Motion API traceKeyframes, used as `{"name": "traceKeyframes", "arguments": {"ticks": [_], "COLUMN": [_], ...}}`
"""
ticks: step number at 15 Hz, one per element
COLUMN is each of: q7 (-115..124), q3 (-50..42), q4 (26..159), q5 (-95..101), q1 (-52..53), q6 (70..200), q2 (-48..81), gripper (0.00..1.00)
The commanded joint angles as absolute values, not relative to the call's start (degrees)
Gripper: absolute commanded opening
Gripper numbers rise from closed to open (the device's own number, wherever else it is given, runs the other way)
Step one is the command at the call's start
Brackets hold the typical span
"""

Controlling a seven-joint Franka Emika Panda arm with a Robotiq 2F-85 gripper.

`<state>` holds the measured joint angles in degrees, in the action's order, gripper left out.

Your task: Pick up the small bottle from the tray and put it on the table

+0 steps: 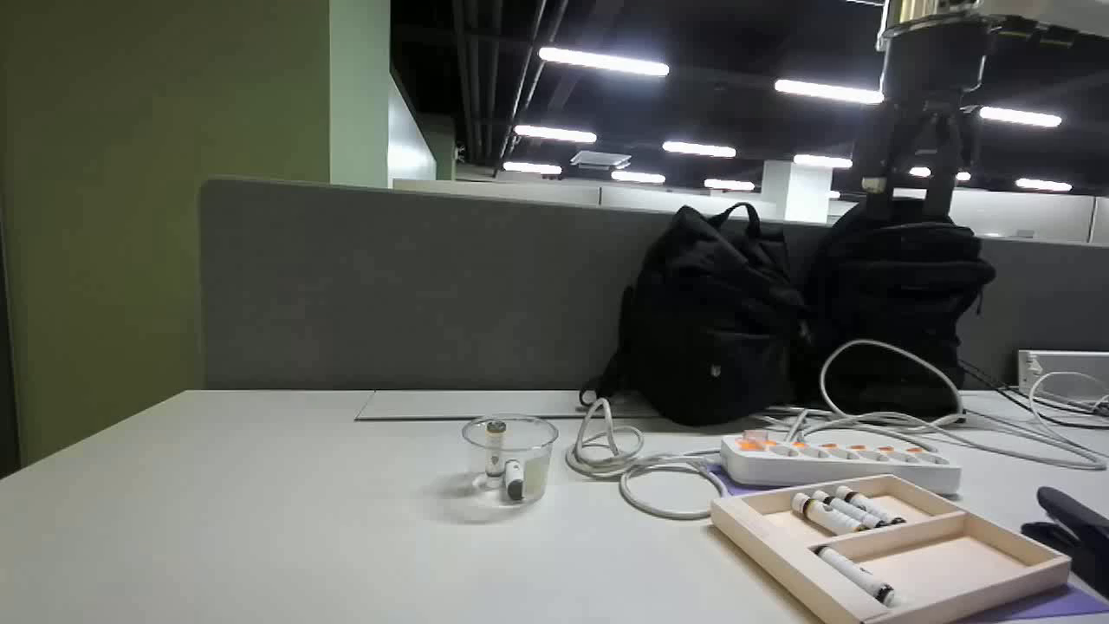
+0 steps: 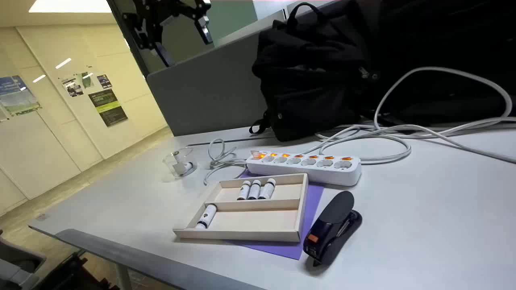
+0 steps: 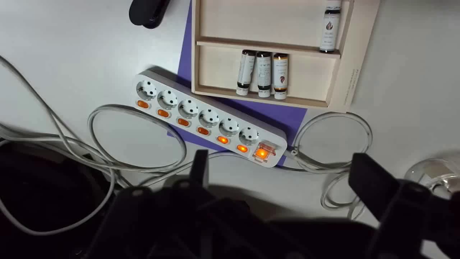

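Note:
The pale wooden tray [image 1: 970,559] [image 2: 258,235] [image 3: 359,54] lies on the white table [image 1: 303,537] [image 2: 423,233]. A small white-labelled bottle [image 1: 856,575] [image 2: 207,216] lies alone in the tray's larger compartment, against one end. Three similar bottles [image 1: 847,508] [image 2: 254,189] [image 3: 264,73] lie side by side in the narrower compartment. The lone bottle also shows in the wrist view [image 3: 329,32]. My gripper [image 1: 907,208] [image 2: 187,50] [image 3: 280,167] is open and empty, high above the table near the backpacks. In the wrist view its fingers are wide apart, with the tray beyond them.
A clear cup [image 1: 539,472] [image 2: 171,161] [image 3: 418,171] holds small bottles. A white power strip [image 1: 832,472] [image 2: 306,174] [image 3: 212,118] with looped cables adjoins the tray. A black stapler [image 2: 334,229] lies beside it. Black backpacks [image 1: 710,321] lean against the grey partition [image 1: 416,286].

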<state>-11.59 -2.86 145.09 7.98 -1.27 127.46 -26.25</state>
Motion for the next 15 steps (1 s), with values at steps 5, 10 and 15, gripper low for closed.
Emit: {"name": "traceKeyframes", "arguments": {"ticks": [5,10,15], "q7": [-11.54,-12.79,-16.34], "q3": [-2.98,-3.97,-5.28], "q4": [144.93,143.04,140.92], "q5": [8.03,6.43,0.96], "q1": [-1.11,-0.62,0.02], "q6": [127.34,127.97,127.96], "q2": [-26.25,-22.25,-9.96], "gripper": [1.00,1.00,1.00]}}
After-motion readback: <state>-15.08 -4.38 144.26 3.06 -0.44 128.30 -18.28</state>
